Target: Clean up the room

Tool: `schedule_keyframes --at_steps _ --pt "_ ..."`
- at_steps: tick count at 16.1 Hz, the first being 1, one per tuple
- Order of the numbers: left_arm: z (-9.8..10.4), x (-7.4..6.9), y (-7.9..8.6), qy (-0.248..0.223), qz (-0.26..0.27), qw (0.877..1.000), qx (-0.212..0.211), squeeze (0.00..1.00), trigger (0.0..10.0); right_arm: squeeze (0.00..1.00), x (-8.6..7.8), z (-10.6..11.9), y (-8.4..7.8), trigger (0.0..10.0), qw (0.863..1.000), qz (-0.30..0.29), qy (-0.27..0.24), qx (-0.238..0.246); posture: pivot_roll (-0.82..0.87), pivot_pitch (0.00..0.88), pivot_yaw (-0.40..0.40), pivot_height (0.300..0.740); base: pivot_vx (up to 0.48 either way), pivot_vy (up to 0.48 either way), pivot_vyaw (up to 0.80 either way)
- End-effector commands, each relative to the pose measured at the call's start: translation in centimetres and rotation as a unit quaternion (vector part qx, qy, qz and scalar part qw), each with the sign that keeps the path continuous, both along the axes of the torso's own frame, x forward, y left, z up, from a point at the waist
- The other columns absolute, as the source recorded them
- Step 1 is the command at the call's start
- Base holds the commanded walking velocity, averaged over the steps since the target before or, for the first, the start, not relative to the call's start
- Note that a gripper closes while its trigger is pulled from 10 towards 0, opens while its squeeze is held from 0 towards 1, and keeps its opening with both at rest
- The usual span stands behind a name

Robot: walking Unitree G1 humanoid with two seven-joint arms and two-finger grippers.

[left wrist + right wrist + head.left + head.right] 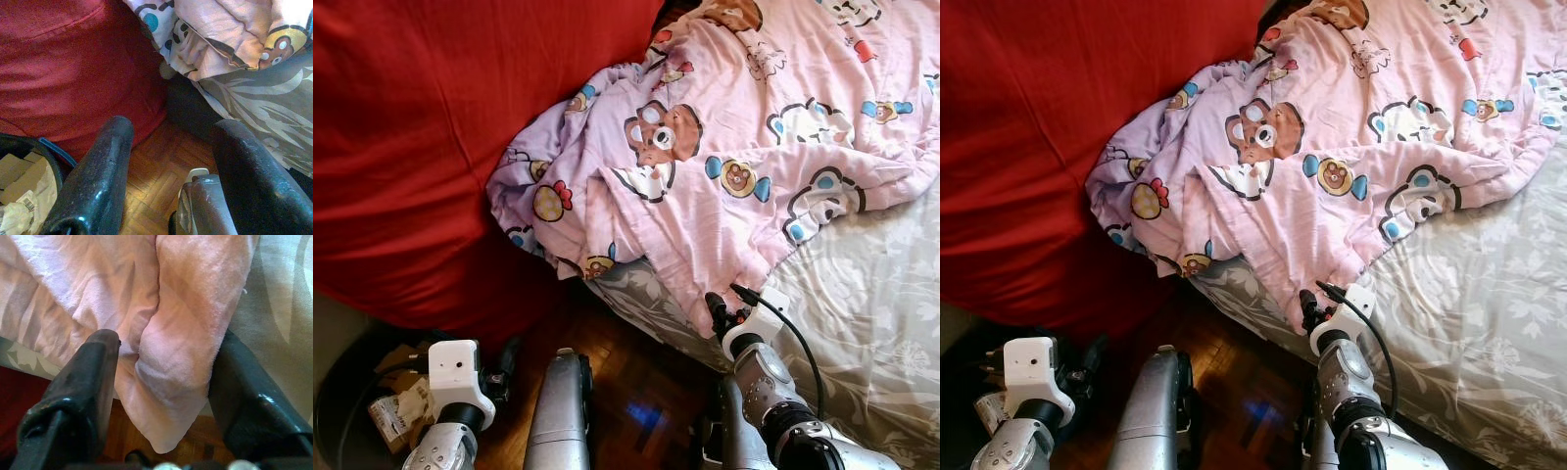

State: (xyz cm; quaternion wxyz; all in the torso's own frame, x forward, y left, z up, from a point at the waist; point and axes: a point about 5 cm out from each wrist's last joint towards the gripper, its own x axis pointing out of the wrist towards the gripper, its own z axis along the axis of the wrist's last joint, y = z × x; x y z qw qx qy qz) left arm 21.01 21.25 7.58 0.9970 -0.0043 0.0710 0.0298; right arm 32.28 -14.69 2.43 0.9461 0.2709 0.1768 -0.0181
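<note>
A pink blanket (734, 147) printed with cartoon bears lies crumpled across the bed, and one corner hangs over the bed's edge. My right gripper (715, 308) is at that hanging corner (168, 382). It is open, and the pink fold sits between its two fingers (95, 367) without being pinched. My left gripper (171, 132) is high over the parquet floor (156, 176), open and holding nothing. It points toward the gap between the red cushion and the bed.
A large red cushion (421, 147) lies at the left, against the blanket. The bed has a grey floral sheet (871, 313). A black bin (337, 392) with cardboard and paper (396, 401) stands at lower left. My silver leg (558, 411) is over the wooden floor.
</note>
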Motion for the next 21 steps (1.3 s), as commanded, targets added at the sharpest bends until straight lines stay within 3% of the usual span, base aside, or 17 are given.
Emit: schedule_keyframes --at_steps 1,12,18,21 --pt "-0.3 -0.6 0.4 0.017 0.002 1.0 0.014 0.0 10.0 0.0 -0.7 -0.9 0.4 0.0 1.0 0.004 0.02 0.01 0.25 0.338 0.078 0.597 0.0 0.0 0.0" --pt "-0.7 1.3 0.4 0.014 0.006 1.0 0.011 0.0 10.0 0.0 -0.9 -0.9 -0.4 0.0 1.0 0.001 0.011 -0.005 0.22 0.278 0.057 0.597 0.0 0.0 0.0" --pt "-0.7 4.6 -0.8 -0.014 0.016 1.0 -0.021 0.0 10.0 0.0 -1.2 -0.4 -3.1 0.0 0.998 -0.008 -0.033 -0.05 0.13 0.196 0.014 0.597 0.0 0.0 0.0" --pt "-0.9 5.0 -0.7 -0.02 0.024 0.999 -0.033 0.0 10.0 0.0 -1.8 -0.6 -3.8 0.0 0.996 -0.017 -0.051 -0.07 0.1 0.176 0.001 0.597 0.0 0.0 0.0"
